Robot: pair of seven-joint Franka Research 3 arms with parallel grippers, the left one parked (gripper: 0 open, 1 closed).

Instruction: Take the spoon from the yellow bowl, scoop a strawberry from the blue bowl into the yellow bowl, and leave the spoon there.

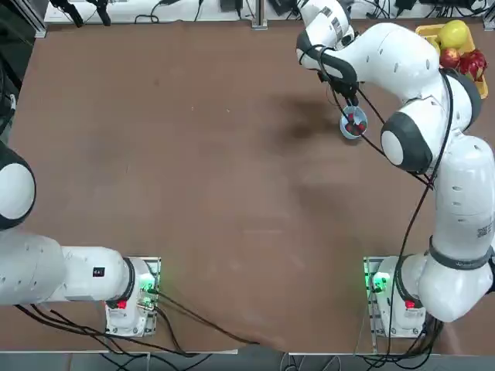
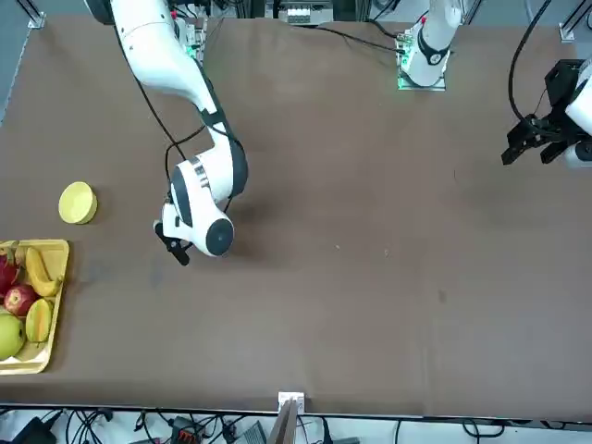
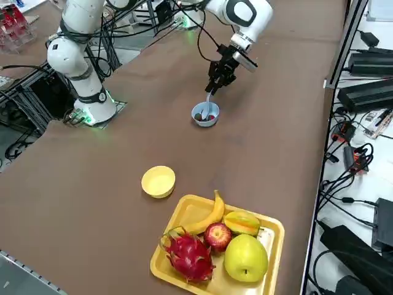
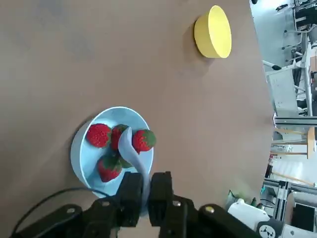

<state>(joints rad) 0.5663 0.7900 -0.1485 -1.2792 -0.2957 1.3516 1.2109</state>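
Note:
My right gripper (image 4: pixel 145 187) is shut on the handle of the pale spoon (image 4: pixel 131 147) and hangs just above the blue bowl (image 4: pixel 83 157). The spoon's scoop end reaches down among several red strawberries (image 4: pixel 98 135) in that bowl. From the right side the gripper (image 3: pixel 216 83) holds the spoon (image 3: pixel 209 102) nearly upright over the blue bowl (image 3: pixel 206 117). The yellow bowl (image 3: pixel 158 181) stands apart, nearer the table's right edge, with nothing in it. In the top view the arm hides the yellow bowl; the blue bowl (image 1: pixel 354 124) peeks out below the gripper (image 1: pixel 352 105).
A rectangular yellow tray (image 3: pixel 265 226) with a banana, apple, dragon fruit and other fruit sits beside the yellow bowl at the table's corner. The same tray (image 2: pixel 52 305) lies near the yellow bowl (image 2: pixel 78 203) in the front view. Cables trail off the table's right side.

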